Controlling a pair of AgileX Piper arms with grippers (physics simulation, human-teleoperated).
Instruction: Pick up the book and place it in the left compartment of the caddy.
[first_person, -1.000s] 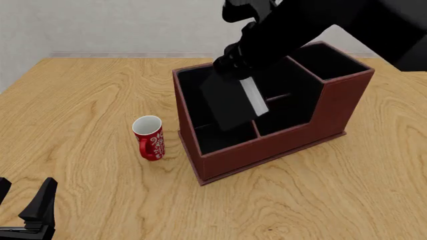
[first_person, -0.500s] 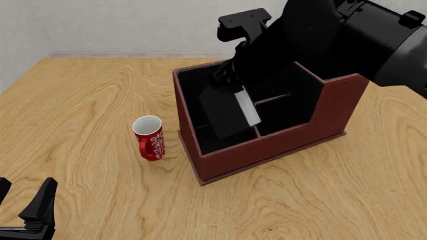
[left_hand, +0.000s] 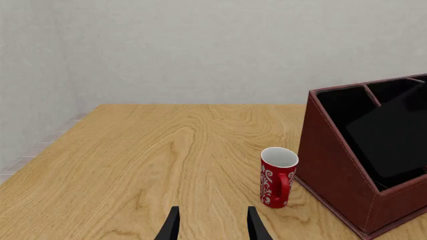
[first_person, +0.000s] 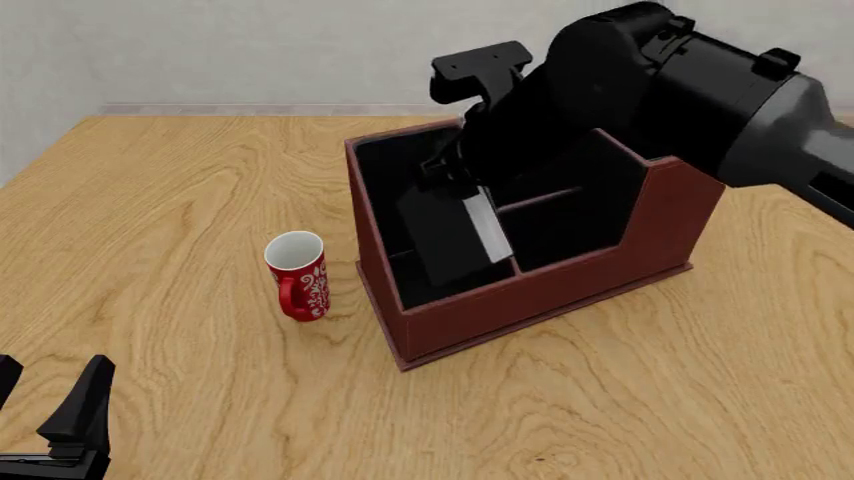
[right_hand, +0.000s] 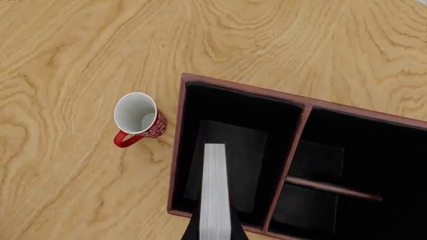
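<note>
At the table's near left corner the left gripper (first_person: 60, 425) rests low over the wooden table (first_person: 174, 200), its two dark fingers (left_hand: 172, 227) parted with nothing between them. Farther in, toward the middle of the table, a red mug (first_person: 299, 275) with a white swirl pattern stands upright, handle turned toward the near edge, just beside the caddy's left wall but not touching it.

The caddy (first_person: 561, 290) is a dark red-brown box with a black lining, set at an angle right of the table's centre. The left compartment (right_hand: 213, 107) is the long narrow section running along the wall nearest the mug. The book (first_person: 447, 235), black with white page edges showing, is tilted and partly down inside that compartment, its lower end below the rim and its upper end above it.

The right gripper (first_person: 461, 165) comes in from the far right above the caddy and is closed on the book's upper end; the right wrist view shows the white page edges (right_hand: 215, 192) running straight out from between its fingers.
</note>
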